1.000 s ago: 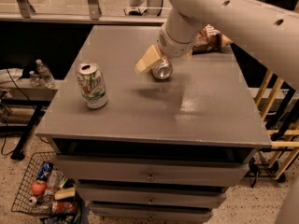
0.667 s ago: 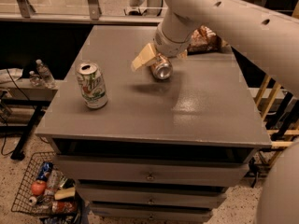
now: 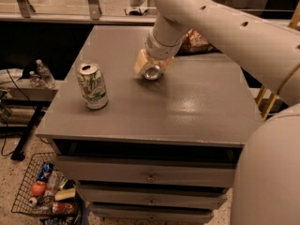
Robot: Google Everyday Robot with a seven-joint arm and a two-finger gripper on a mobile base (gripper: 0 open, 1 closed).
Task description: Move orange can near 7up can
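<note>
The 7up can stands upright on the left part of the grey tabletop; it is white with a green and red logo and a silver top. My gripper hangs over the middle of the table, to the right of the 7up can. It is closing around the orange can, which lies with its silver end facing the camera, on the surface. Most of the orange can's side is hidden by the fingers.
A snack bag lies at the back right of the table, behind my arm. Drawers sit under the tabletop. A wire basket with bottles and fruit is on the floor at the left. Water bottles stand on a low shelf at the left.
My gripper has moved a short way left across the table, toward the 7up can. The 7up can has not moved.
</note>
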